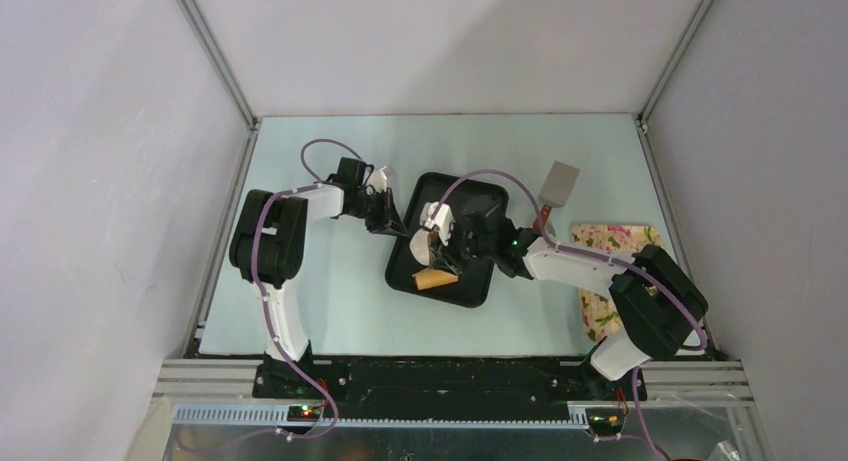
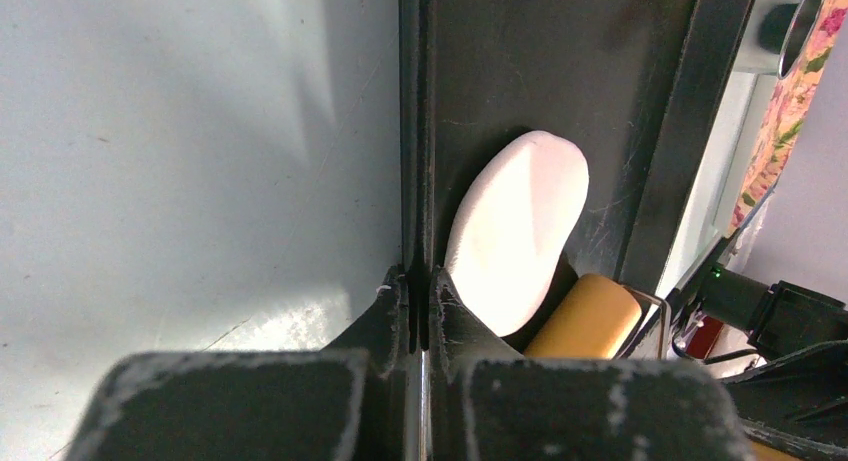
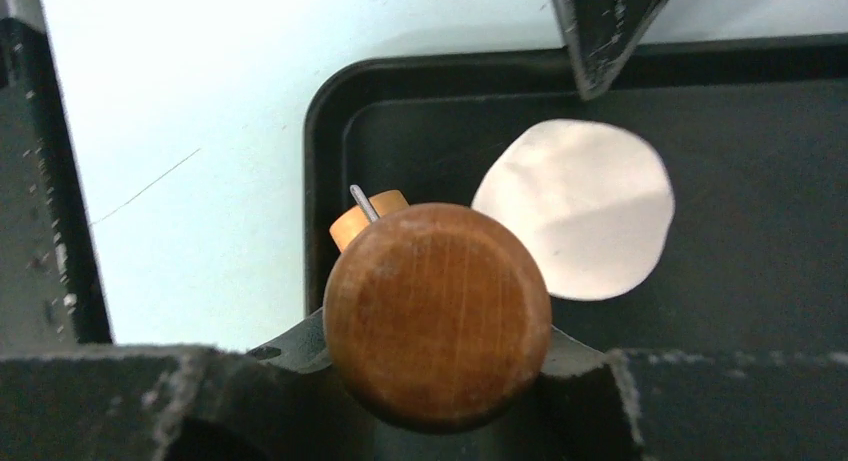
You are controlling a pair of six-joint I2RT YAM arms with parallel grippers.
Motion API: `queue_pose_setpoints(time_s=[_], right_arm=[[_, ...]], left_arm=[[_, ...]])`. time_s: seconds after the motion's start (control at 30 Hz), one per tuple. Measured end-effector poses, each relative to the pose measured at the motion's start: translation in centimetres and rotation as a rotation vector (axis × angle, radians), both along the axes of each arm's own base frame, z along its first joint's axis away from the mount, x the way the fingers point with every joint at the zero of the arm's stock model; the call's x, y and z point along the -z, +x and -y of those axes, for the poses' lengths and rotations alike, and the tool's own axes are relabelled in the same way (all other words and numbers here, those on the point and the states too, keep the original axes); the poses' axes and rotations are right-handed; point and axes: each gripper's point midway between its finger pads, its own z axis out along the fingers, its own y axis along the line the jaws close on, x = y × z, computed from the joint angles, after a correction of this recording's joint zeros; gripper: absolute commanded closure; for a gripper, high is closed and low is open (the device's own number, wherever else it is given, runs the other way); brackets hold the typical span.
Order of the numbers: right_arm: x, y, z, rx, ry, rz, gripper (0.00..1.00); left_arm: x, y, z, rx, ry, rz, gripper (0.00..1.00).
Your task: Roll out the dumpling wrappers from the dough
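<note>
The dough (image 3: 580, 211) is a flattened white round lying in the black tray (image 3: 330, 111), toward its left rim. My right gripper (image 3: 437, 333) is shut on the round wooden handle (image 3: 437, 306) of a roller, whose tan barrel (image 1: 435, 278) rests in the tray beside the dough (image 2: 515, 226). My left gripper (image 2: 420, 281) is shut on the tray's left rim (image 2: 415, 131), with one finger inside the tray and one outside. In the top view both grippers meet at the tray (image 1: 470, 186), and the right gripper (image 1: 450, 249) covers most of the dough.
A grey scraper (image 1: 558, 186) lies on the pale table to the right of the tray. A floral cloth (image 1: 610, 241) lies under the right arm. Enclosure walls and metal posts close in the table on three sides.
</note>
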Motion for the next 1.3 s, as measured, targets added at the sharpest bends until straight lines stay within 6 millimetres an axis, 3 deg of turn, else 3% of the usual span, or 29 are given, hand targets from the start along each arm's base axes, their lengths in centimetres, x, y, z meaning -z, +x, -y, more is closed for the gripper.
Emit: queue_pose_setpoints(time_s=[0.2,0.4,0.53,0.7,0.73,0.83,1.0,1.3], right_arm=[[-0.6,-0.7,2.8,0.020,-0.044,-0.096,1.00],[-4.8,4.6,5.9,0.215,0.013,-0.117,1.00],[-6.4,6.1,6.3,0.282,0.074,-0.152,1.00],[-3.6,5.6,4.9,0.299,0.088,-0.312,1.00],[-1.2,5.3,4.3,0.321,0.069,-0.415,1.00],[-0.4,5.4,3.8,0.341,0.064,-0.461,1.00],[1.0,7.8,2.7,0.428,0.066,-0.492,1.00],[1.2,12.0,4.9,0.592,0.082,-0.488,1.00]], left_arm=[[0.0,0.0,0.0,0.001,-0.001,0.000,1.00],[0.0,0.0,0.0,0.000,-0.003,-0.002,1.00],[0.0,0.0,0.0,0.000,-0.005,-0.003,1.00],[0.0,0.0,0.0,0.000,-0.005,-0.003,1.00],[0.0,0.0,0.0,0.000,-0.005,-0.003,1.00],[0.0,0.0,0.0,0.000,-0.005,-0.003,1.00],[0.0,0.0,0.0,0.001,-0.006,-0.004,1.00],[0.0,0.0,0.0,0.002,-0.010,-0.006,1.00]])
